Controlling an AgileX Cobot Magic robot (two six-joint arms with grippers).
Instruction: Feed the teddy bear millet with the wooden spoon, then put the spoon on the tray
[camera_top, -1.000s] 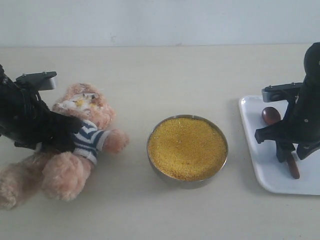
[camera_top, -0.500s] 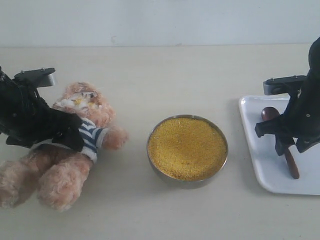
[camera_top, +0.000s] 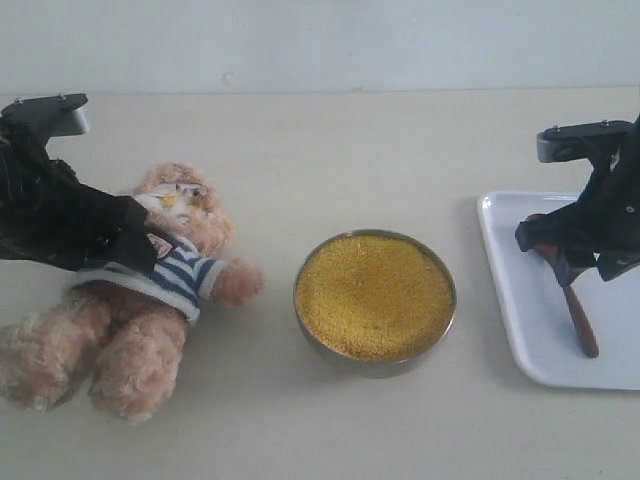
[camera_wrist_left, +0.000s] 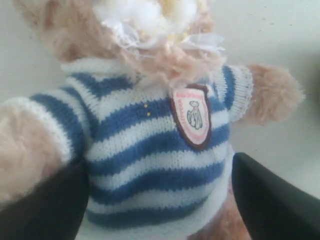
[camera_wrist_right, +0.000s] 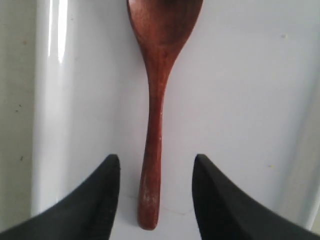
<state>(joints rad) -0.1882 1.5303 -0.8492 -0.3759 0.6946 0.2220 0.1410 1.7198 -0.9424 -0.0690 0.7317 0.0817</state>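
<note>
Nearest to you, the teddy bear (camera_top: 150, 300) lies on its back at the left of the table (camera_top: 320, 140), with its legs toward you. Your left gripper (camera_wrist_left: 160, 162) hangs over its striped shirt. Its fingers (camera_wrist_left: 270, 200) are wide open, one on each side of the tummy, and hold nothing. In the middle sits the metal bowl (camera_top: 372, 366), full of yellow millet (camera_top: 375, 295). On the right, the wooden spoon (camera_top: 580, 325) lies flat on the white tray (camera_top: 515, 320). Your right gripper (camera_wrist_right: 156, 159) hangs above the handle with its fingers open, not touching it.
</note>
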